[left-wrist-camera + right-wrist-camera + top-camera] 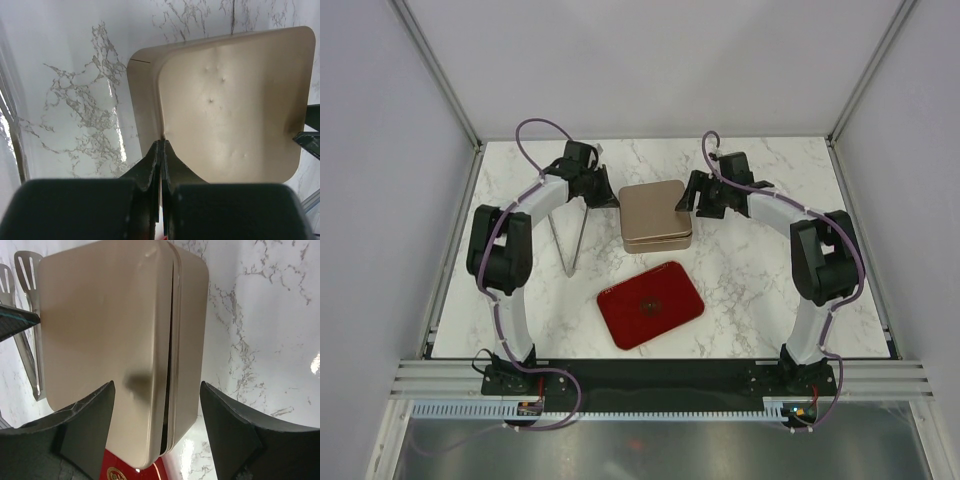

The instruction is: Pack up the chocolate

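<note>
No chocolate shows in any view. A closed champagne-gold tin [655, 215] stands mid-table, its lid [230, 100] on top. In the right wrist view the lid [100, 315] sits with a thin dark gap above the tin's base [190, 315]. My left gripper [605, 195] is shut, its tips [161, 142] touching the lid's left edge. My right gripper [692, 205] is open, its fingers [90, 415] straddling the tin's right end without touching it.
A red tray [650, 303] with a gold emblem lies in front of the tin, and its corner shows in the right wrist view [125, 470]. Metal tongs [575, 235] lie to the tin's left, also seen in the right wrist view [27, 315]. White walls enclose the marble table [770, 290].
</note>
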`<state>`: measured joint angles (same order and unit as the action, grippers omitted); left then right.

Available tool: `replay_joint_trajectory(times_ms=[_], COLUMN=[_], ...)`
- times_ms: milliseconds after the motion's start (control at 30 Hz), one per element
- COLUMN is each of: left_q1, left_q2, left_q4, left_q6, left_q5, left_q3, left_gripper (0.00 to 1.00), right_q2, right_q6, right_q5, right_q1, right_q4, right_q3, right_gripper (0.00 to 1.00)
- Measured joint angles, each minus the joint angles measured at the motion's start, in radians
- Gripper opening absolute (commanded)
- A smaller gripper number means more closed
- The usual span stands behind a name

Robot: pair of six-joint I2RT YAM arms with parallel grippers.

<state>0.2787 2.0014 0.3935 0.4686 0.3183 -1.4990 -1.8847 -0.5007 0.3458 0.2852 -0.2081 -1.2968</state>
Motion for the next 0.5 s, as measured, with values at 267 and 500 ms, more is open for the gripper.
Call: replay_joint_trajectory(times_ms=[267,500], left_q1=[0.010,0.016], left_q2=[0.003,0.000], left_q4=[-0.007,-0.032], left_q6=[0.008,0.013], left_q5=[-0.007,-0.010], left_q3=[-0.002,0.010], left_gripper=[0.02,0.02], right_q2=[-0.014,-0.003], right_q6=[-0.003,-0.012], right_q5=[0.011,0.028], right_q1=[0.005,0.000], right_q4=[0.051,0.115], right_q3=[0.043,0.080], right_gripper=[0.60,0.47])
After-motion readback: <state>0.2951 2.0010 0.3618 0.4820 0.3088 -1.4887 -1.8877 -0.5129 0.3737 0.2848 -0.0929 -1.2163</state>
